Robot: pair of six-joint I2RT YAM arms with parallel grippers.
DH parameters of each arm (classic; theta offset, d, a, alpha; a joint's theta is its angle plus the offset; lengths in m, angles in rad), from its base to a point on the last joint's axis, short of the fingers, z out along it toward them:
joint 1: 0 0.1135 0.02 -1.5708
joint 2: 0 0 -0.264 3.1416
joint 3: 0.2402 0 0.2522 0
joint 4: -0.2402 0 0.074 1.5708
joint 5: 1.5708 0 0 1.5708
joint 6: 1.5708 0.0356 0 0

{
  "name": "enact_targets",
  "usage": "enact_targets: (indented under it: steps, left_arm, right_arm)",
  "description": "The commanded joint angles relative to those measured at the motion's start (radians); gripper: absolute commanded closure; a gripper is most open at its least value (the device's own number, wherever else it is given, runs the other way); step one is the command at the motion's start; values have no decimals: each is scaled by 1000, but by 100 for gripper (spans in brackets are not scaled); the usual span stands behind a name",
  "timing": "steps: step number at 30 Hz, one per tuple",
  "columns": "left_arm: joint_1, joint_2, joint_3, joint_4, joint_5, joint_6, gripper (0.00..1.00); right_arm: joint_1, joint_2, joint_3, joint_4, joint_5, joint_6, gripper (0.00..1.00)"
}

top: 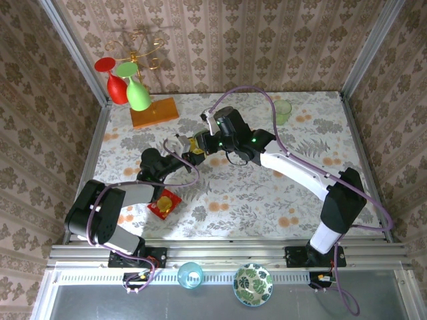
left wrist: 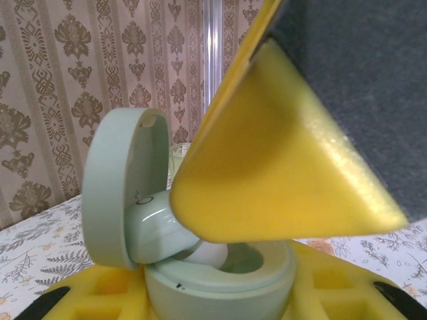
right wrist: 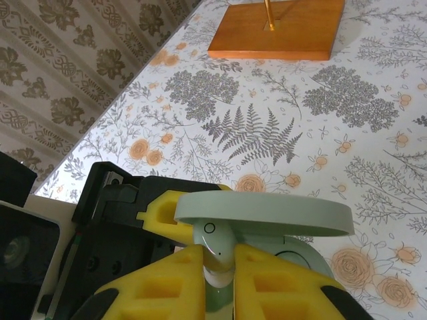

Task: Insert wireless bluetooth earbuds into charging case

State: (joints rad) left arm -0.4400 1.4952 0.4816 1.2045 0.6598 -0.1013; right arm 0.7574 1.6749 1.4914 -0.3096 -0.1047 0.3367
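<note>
1. Earbud (right wrist: pixel 215 241) first: it is pale green and between the yellow pads of my right pincer (right wrist: pixel 219 253), which is opening.
2. The charging case (left wrist: pixel 233 283) is also pale green. It sits gripped in my left pincer (left wrist: pixel 220 300), one pad on each side of its base, over the left-middle of the counter (top: pixel 267 200).
3. The lid (left wrist: pixel 113 193) stands open and nearly upright on the far side from where my right arm comes in, so it doesn't block the approach.
4. The relation that matters: the earbud lies between the right pincer's tips, right over the open well (left wrist: pixel 250 260). Its long axis is tilted, body up near the lid and whitish tip down toward the well.
5. The tip looks to be at or just inside the rim. I cannot tell whether it is seated.
6. My judgement: the next move is a short push down along that tilt, easing the body away from the lid. The risk is the earbud wedging against the lid's inner face.
</note>
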Motion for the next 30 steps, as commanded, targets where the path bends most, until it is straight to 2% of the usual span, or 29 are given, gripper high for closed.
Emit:
enact_targets:
  steps: [1, 9, 19, 24, 30]
  left_arm:
    - [-7, -21, -2, 37, -9, -16, 79]
    - [-6, -20, 6, 24, -9, -14, 79]
    - [-7, -14, 8, 21, -4, -3, 79]
    - [-5, -6, 5, 34, 6, 19, 79]
    - [-5, -6, 3, 46, 95, 54, 79]
  right_arm:
    - [3, 1, -7, 11, -19, 28, 82]
    - [3, -51, -60, 11, -1, 36, 79]
    - [-3, -108, -73, 18, 31, 31, 66]
    - [-9, -152, -107, 61, 46, 42, 65]
    - [-41, -223, -144, 96, 44, 77, 61]
